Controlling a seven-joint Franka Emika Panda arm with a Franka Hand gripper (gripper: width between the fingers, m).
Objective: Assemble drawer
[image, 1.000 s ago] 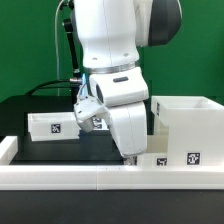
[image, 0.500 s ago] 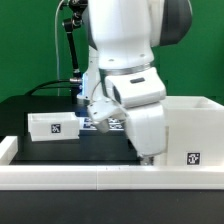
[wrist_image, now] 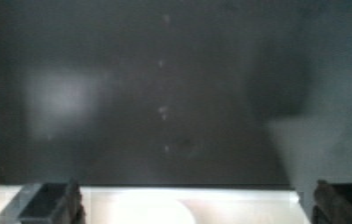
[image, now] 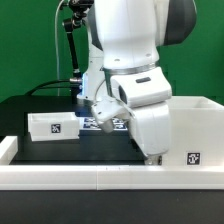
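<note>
The tall white shell (image: 192, 125) of the drawer stands at the exterior view's right, with a tag low on its front. One small open-topped tray (image: 54, 125) with a tag sits at the left. My gripper (image: 152, 157) points down just left of the shell, low behind the front rail, and hides what lies under it. In the wrist view my gripper (wrist_image: 196, 205) is open, its dark fingers (wrist_image: 48, 205) wide apart. A bright white surface (wrist_image: 191, 207) lies between them; I cannot tell which part it is. No second tray shows.
The marker board (image: 104, 122) lies on the black table behind my arm. A low white rail (image: 90, 178) runs along the front and another stands at the far left (image: 8, 150). Dark table (wrist_image: 155, 90) fills the wrist view.
My arm has shifted toward the exterior view's right, closer to the shell, and has pushed into it a small tagged white part that showed beside the gripper a second ago.
</note>
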